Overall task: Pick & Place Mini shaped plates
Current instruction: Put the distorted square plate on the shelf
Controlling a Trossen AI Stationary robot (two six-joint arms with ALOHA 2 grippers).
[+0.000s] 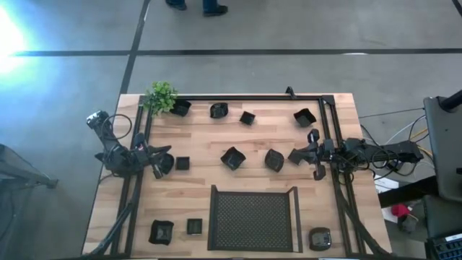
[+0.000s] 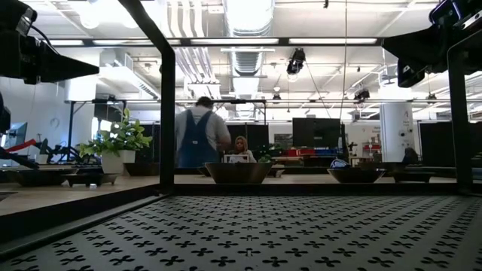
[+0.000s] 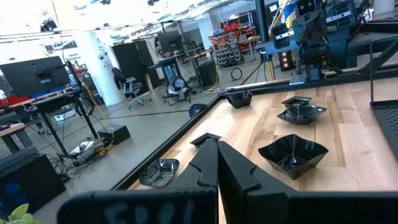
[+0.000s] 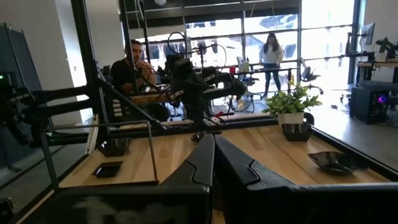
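High view: a light wooden desk [image 1: 238,137] carries small glossy black shallow plates [image 1: 232,157] of varied outlines, scattered apart. Four lie along the far edge, the leftmost touching a small green leafy plant [image 1: 160,95]. Two sit mid-desk between the arms, others near each gripper, and three along the near edge beside a large black rectangular mesh tray [image 1: 253,219], which holds none. The left gripper [image 1: 160,165] rests at the desk's left side, its fingers [image 3: 219,163] pressed together and holding nothing; a square plate lies just beside it. The right gripper [image 1: 302,154] rests at the right side, its fingers [image 4: 214,155] likewise closed together and empty, with an angular plate near its tip. Low view: the tray's perforated floor fills the foreground; a person in dark overalls [image 2: 200,135] stands beyond the desk. Right wrist view: another person [image 4: 132,68] sits behind the frame.
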